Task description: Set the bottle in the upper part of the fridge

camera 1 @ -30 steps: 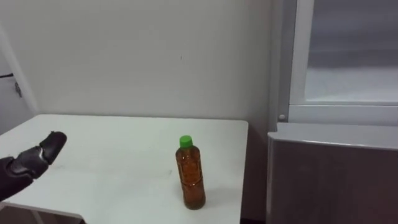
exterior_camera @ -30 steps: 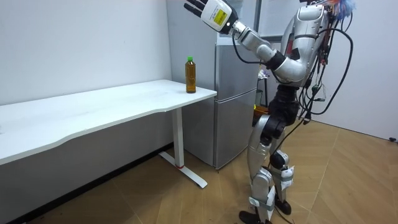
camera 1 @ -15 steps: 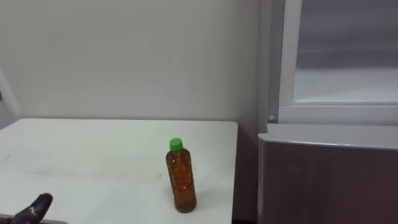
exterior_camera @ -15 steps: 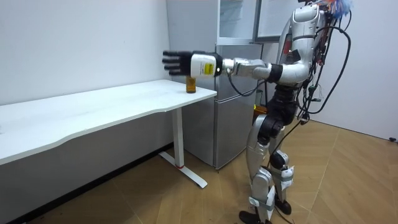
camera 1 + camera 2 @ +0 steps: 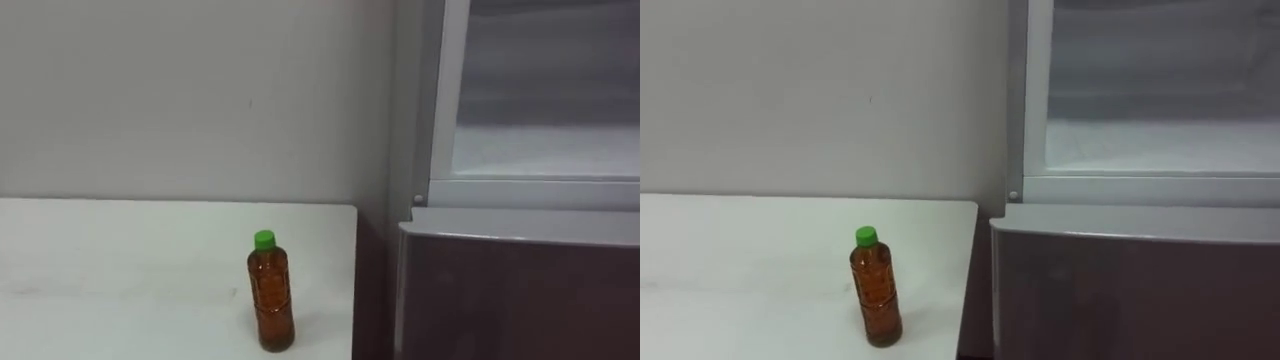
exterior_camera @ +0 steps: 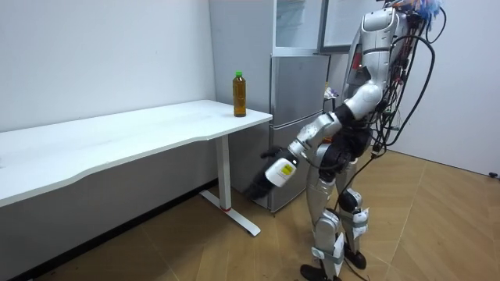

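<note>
Beside the open grey fridge [image 5: 520,290], a green-capped amber plastic bottle [image 5: 271,300] stands at the white tabletop [image 5: 120,270] edge, handy for pickup; my low-hanging left hand [image 6: 260,183] is open.

Bottle [image 6: 240,94] stands on table [image 6: 117,134] beside fridge [image 6: 297,109].

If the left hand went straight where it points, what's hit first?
Left hand points down toward the room view's left: probably the wooden floor beside the white table's leg. Depth unclear.
</note>
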Tool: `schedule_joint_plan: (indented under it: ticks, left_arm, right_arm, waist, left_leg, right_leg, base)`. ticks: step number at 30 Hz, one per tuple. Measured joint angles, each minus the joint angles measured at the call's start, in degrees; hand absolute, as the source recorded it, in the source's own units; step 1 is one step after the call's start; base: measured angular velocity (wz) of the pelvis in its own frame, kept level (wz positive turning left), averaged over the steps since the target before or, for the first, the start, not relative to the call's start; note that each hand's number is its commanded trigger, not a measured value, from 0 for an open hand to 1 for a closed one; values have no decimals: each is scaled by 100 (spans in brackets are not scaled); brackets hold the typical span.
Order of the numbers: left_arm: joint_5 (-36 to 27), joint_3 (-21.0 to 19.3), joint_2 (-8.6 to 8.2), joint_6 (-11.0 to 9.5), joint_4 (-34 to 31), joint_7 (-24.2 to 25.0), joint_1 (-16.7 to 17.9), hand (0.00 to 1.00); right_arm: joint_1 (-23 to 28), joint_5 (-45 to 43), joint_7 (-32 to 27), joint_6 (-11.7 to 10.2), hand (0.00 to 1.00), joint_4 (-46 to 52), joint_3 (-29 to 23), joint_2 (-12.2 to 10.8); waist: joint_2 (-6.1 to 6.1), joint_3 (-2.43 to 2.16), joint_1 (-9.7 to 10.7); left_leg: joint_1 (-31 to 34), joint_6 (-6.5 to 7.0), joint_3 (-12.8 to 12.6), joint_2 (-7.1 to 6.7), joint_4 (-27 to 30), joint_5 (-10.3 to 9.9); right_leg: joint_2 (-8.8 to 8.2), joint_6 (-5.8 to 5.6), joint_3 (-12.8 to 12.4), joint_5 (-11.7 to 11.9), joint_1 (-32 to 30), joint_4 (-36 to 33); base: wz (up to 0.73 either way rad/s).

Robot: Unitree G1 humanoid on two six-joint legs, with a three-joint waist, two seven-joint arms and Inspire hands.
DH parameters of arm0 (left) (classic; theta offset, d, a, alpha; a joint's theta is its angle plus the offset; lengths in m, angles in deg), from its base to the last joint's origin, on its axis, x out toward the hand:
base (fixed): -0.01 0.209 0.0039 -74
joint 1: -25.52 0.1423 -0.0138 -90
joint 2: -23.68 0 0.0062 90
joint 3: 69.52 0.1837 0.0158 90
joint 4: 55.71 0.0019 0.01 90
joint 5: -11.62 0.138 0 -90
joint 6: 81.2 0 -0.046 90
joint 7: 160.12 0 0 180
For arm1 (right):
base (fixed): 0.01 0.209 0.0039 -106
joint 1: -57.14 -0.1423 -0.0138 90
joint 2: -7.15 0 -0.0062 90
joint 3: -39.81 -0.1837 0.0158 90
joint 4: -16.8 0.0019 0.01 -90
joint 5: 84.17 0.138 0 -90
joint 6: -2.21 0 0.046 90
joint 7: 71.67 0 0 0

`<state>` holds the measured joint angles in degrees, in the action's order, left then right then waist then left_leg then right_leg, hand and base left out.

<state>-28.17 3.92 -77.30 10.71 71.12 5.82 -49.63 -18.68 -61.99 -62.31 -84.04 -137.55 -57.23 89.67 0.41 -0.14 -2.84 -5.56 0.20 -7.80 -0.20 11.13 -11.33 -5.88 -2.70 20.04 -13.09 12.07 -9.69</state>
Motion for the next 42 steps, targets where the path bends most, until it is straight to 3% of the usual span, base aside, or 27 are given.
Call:
schedule_joint_plan:
  ticks: [6,9,20,24,38,42]
  left_arm:
    - [284,295,7,-42,971,138,39,0]
    - [719,472,16,-40,1436,305,42,0]
    - [2262,855,8,67,2147,852,-22,0]
    - [2250,1011,38,80,2305,861,-50,0]
    - [2235,1013,203,327,2513,1275,-160,0]
    - [1745,1220,234,274,2638,1331,-209,0]
  right_arm:
    - [-1,4,3,-23,0,14,1,2]
    - [-9,24,3,-63,0,18,14,2]
    - [-98,-20,81,-64,0,8,32,-2]
    - [-157,32,10,-56,0,-55,133,-19]
    - [-175,305,-33,138,0,-83,180,-51]
    - [-174,464,-39,121,0,-124,240,-54]
  waist:
    - [16,3,47]
    - [13,4,138]
    - [-25,-2,329]
    - [-55,3,390]
    - [-125,-6,417]
    - [-128,-3,429]
  left_leg:
    - [-3,-5,-90,40,62,-55]
    - [1,1,-108,31,63,-58]
    - [-2,12,-163,26,48,-66]
    - [42,13,-189,18,51,-66]
    - [79,10,-199,17,11,-67]
    - [24,7,-212,24,10,-69]
  right_leg:
    - [21,0,-111,0,-13,-7]
    - [10,-7,-121,-4,-17,2]
    - [0,-23,-138,-16,-70,18]
    - [-7,-27,-145,-16,-110,17]
    - [5,-32,-144,-14,-121,94]
    - [6,-36,-138,-9,-110,72]
  base:
    - [-8]
    - [-1]
    - [-1]
    - [-1]
    - [0]
    - [-1]
